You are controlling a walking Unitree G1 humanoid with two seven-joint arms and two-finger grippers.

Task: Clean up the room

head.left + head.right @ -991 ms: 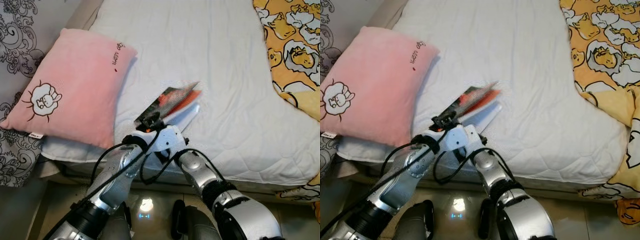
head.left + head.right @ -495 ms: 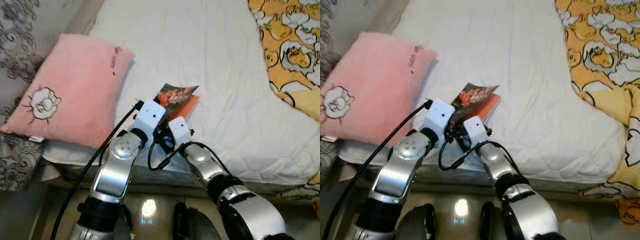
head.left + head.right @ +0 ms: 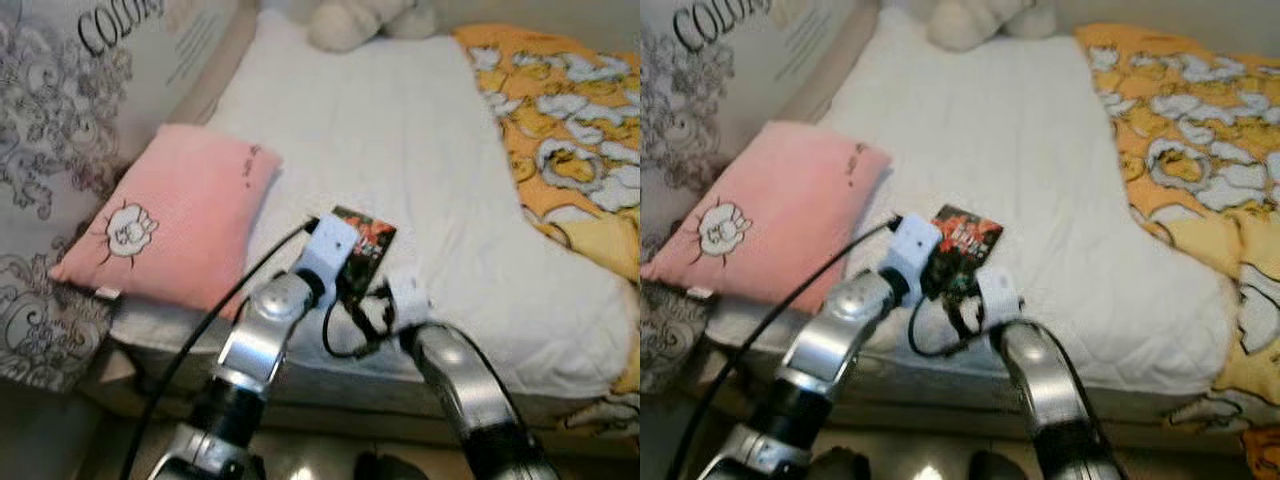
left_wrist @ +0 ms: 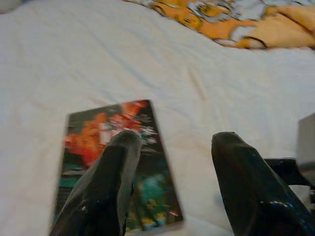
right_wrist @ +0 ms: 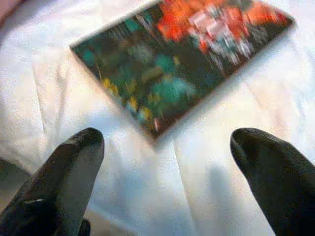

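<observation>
Left claw (image 4: 172, 142) agape over book (image 4: 118, 162); right claw (image 5: 167, 147) agape beside it.

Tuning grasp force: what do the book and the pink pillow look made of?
Book: paper, with a smooth printed cover, seemingly glossy; thin, flat and straight-edged on the bed sheet. Pink pillow: plush, fleecy fabric, matte, probably soft-filled; rounded, puffy corners and fuzzy surface.

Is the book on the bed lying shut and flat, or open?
Shut and flat: the book lies cover-up on the white sheet. Both pincers are open, left pincer over it, right pincer just short of it.
</observation>
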